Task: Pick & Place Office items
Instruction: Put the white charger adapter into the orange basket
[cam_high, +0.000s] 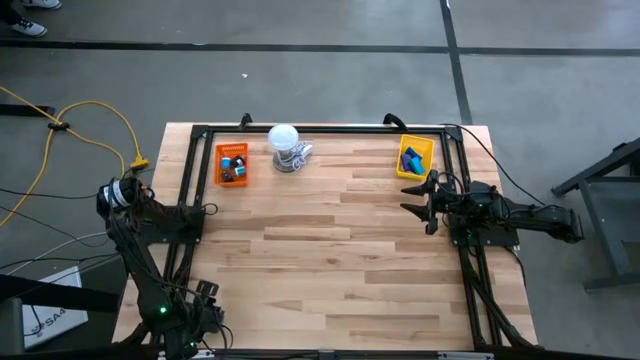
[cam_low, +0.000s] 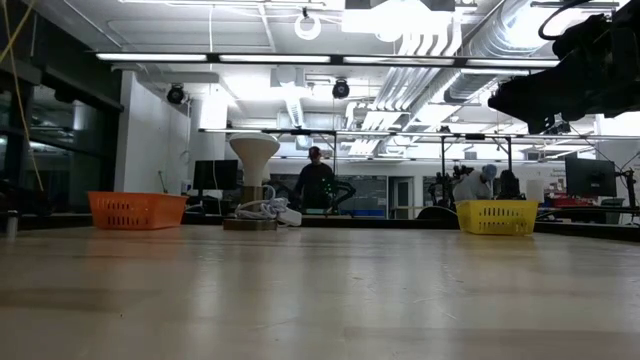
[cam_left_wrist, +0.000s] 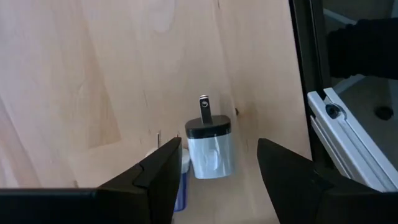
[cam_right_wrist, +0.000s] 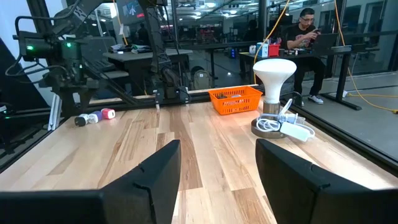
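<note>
Pincers, two, left pincer (cam_left_wrist: 217, 168) and right pincer (cam_right_wrist: 217, 168) both half open, empty; trays, two, orange tray (cam_high: 220, 150), yellow tray (cam_high: 400, 165)

No text, label, brand or number can be read with confidence in any view. In the high view, a pale box (cam_high: 45, 318) on the floor at the lower left carries a short dark marking, too small and blurred to make out. In the right wrist view, a lit screen (cam_right_wrist: 131, 9) in the room beyond the table shows a light mark that cannot be deciphered. The trays, the wooden table and the charger plug bear no legible print.
</note>
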